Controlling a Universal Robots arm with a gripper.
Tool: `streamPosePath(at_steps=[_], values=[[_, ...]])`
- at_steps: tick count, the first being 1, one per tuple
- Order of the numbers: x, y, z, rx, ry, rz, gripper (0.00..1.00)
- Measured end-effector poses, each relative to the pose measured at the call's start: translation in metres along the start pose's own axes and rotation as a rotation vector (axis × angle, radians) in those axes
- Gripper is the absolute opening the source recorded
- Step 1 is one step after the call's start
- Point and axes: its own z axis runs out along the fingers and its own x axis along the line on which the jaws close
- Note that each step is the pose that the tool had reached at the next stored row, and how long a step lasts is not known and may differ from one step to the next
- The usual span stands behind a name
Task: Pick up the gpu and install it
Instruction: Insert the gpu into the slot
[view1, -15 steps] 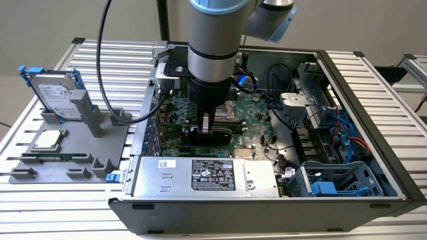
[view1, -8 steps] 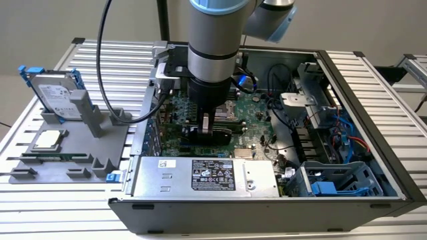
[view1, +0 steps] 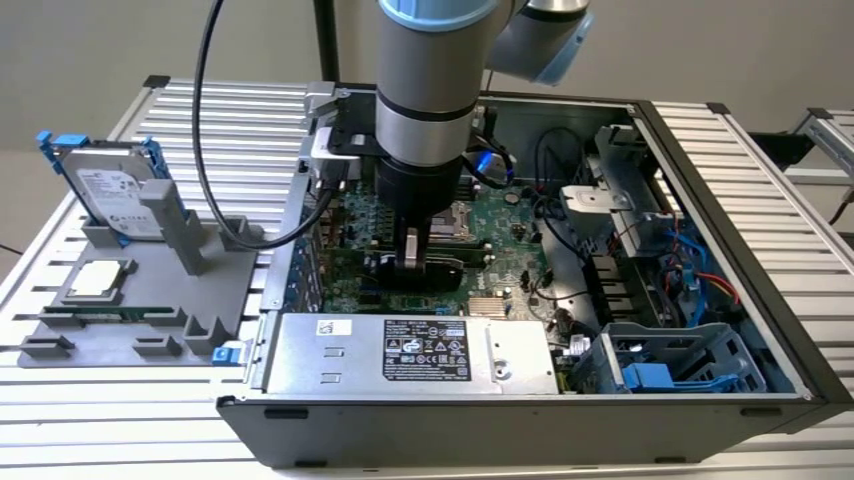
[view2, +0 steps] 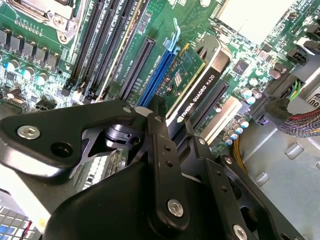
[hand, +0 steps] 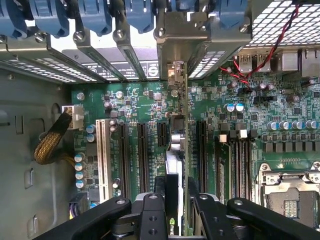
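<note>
The gpu (view2: 199, 90) is a green card with a black cooler block, standing on edge among the motherboard's (hand: 135, 100) long slots. In the first wrist view the gpu (hand: 176, 150) shows edge-on, its silver end bracket (hand: 175, 45) against the case's rear slot openings. My gripper (hand: 175, 200) is shut on the card's upper edge, one black finger (hand: 159, 187) on each side. In the exterior view the gripper (view1: 411, 262) hangs straight down inside the open computer case (view1: 747, 230), over the board's middle. I cannot tell whether the card is fully down in its slot.
A grey fixture (view1: 214, 290) at the exterior view's left holds a silver hard drive in a blue frame (view1: 114, 185), a processor chip (view1: 96, 280) and a memory stick (view1: 107, 312). Inside the case are a power supply (view1: 400, 355), a blue drive cage (view1: 667, 370) and cables (view1: 694, 260).
</note>
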Motion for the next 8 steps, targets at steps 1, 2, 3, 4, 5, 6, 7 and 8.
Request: streamPosePath(at_steps=[1,2,3,4,5,6,7,8], values=[[0.0,0.0,0.0,-0.0001,0.0001,0.0,0.0],[0.0001,0.0,-0.0001,-0.0001,0.0003,0.0,0.0],[0.0001,0.0,-0.0001,-0.0001,0.0003,0.0,0.0],[0.0,0.0,-0.0001,-0.0001,0.0003,0.0,0.0],[-0.0002,0.0,-0.0001,-0.0001,0.0003,-0.001,0.0],[-0.0004,0.0,-0.0002,-0.0001,0.0004,-0.002,0.0],[-0.0007,0.0,-0.0003,-0.0002,0.0005,-0.003,0.0],[-0.001,0.0001,-0.0003,-0.0001,0.0004,-0.004,0.0]])
